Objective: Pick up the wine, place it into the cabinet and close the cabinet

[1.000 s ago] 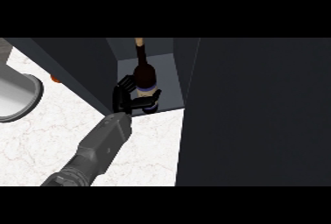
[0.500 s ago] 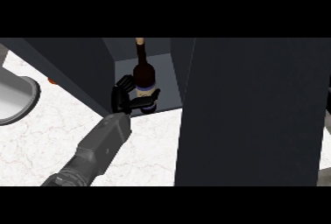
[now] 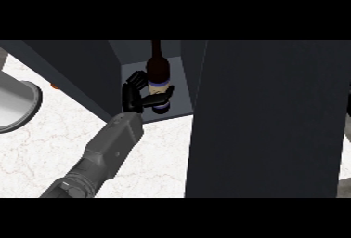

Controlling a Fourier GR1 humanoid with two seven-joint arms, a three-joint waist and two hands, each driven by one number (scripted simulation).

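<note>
The wine bottle (image 3: 159, 74) is dark, with a pale label and a purple band. It stands upright inside the open dark cabinet (image 3: 75, 69), on its grey floor near the front edge. My left hand (image 3: 136, 95) comes in from the lower left and is curled round the bottle's lower body, fingers on its left side and thumb across the front. The cabinet's open door (image 3: 267, 121) is a large dark panel filling the right half of the view. My right hand does not show.
A grey metal pot (image 3: 14, 109) sits at the left edge on the white marble counter (image 3: 158, 158). A small orange item (image 3: 53, 86) peeks out beside the cabinet's left wall. The door panel hides the counter's right side.
The bottle has gone a little farther right and deeper into the cabinet and stands straighter. My left hand has stayed curled on it. The pot has stayed at the left edge.
</note>
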